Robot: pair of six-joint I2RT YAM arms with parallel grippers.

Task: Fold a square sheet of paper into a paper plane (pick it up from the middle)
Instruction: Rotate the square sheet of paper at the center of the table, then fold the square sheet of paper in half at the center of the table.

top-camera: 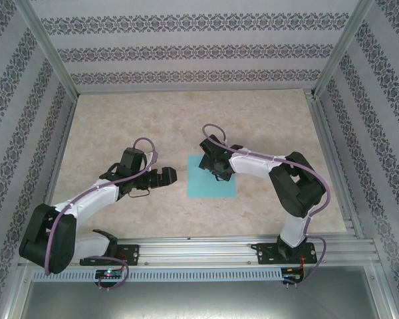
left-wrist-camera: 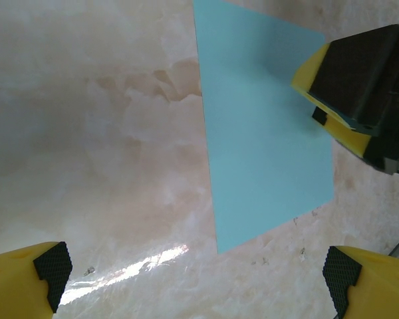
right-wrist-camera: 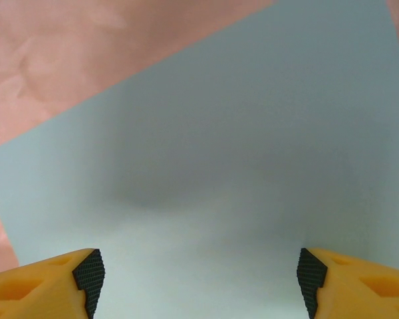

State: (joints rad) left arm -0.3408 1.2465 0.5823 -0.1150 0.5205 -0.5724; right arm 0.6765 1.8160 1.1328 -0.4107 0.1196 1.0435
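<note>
Currently the thin, flat, square turquoise-teal sheet of paper (top-camera: 211, 181) lies unfolded on the marbled beige table (top-camera: 120, 126). Over its far part hangs the right gripper (right-wrist-camera: 199, 279), jaws wide apart and empty. Just beside its left edge is the left gripper (left-wrist-camera: 196, 272), fully spread and holding nothing.

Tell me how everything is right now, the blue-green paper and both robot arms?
Sheet of paper: lying flat on the table, not folded yet.
Left arm: jaws wide open, holding nothing, just beside the paper.
Right arm: jaws open over the paper, gripping nothing; whether they touch it, I cannot tell.
</note>
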